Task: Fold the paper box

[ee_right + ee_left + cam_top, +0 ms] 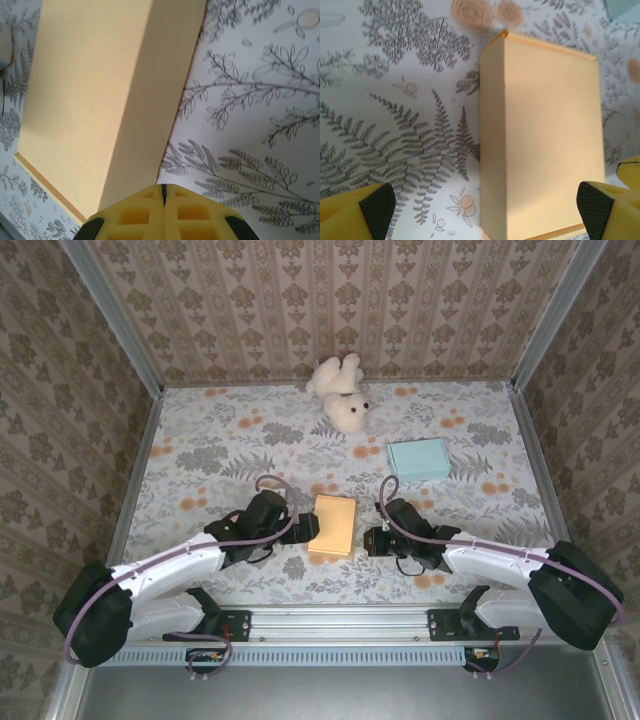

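Observation:
The paper box [334, 525] is a pale orange closed block lying flat on the floral tablecloth, between the two arms. My left gripper [302, 528] sits at its left edge, open wide. In the left wrist view the box [545, 135] lies between the two black-padded fingertips [377, 210], with the left gripper [486, 207] holding nothing. My right gripper [372, 538] is at the box's right side. In the right wrist view the right gripper [163, 189] is shut and empty, its yellow tip right against the box [95, 100] at its shaded side wall.
A teal box [419, 458] lies flat to the back right of the paper box. A white teddy bear [340, 392] lies at the far middle, near the back wall. Patterned walls enclose the table on three sides.

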